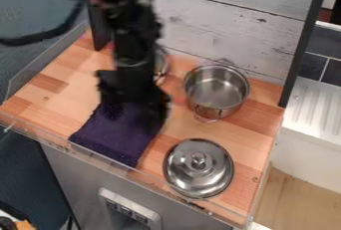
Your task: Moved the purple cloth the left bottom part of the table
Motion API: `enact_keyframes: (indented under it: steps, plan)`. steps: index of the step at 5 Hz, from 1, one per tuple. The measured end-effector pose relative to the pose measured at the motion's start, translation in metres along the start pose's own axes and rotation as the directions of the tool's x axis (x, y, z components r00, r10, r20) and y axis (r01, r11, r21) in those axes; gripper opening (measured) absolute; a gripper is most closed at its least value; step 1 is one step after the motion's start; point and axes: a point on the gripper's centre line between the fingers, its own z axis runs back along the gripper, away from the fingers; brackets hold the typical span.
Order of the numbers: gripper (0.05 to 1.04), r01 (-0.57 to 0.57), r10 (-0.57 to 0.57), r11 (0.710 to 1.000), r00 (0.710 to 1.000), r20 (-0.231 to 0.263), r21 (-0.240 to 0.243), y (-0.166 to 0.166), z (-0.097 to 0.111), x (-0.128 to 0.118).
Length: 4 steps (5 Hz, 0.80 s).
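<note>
Camera view: a black robot gripper (141, 117) is hanging over a dark purple cloth (114, 138) on a brown wooden tabletop (41, 93), whether clamping it one cannot tell.

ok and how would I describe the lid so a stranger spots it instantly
Find the wooden table, then its front edge, right of the purple cloth. There sits the lid, a round, domed piece of shiny metal. The pot behind it is open, while the lid has a knob on top.
</note>
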Motion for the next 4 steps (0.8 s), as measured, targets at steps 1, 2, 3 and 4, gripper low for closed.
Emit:
enact_keyframes:
  steps: [1, 2, 3, 4]
  plan:
    - [1.001, -0.009, 0.009, 1.0, 1.0, 0.005, -0.025, 0.012, -0.026, -0.002]
    - [1.001, -0.013, 0.015, 0.999, 0.999, 0.036, -0.041, 0.021, -0.037, 0.003]
    - [1.001, 0.016, -0.016, 1.0, 0.998, 0.055, 0.011, 0.03, -0.039, 0.009]
    - [1.002, 0.074, -0.08, 0.991, 0.995, 0.055, 0.108, 0.049, -0.04, 0.012]
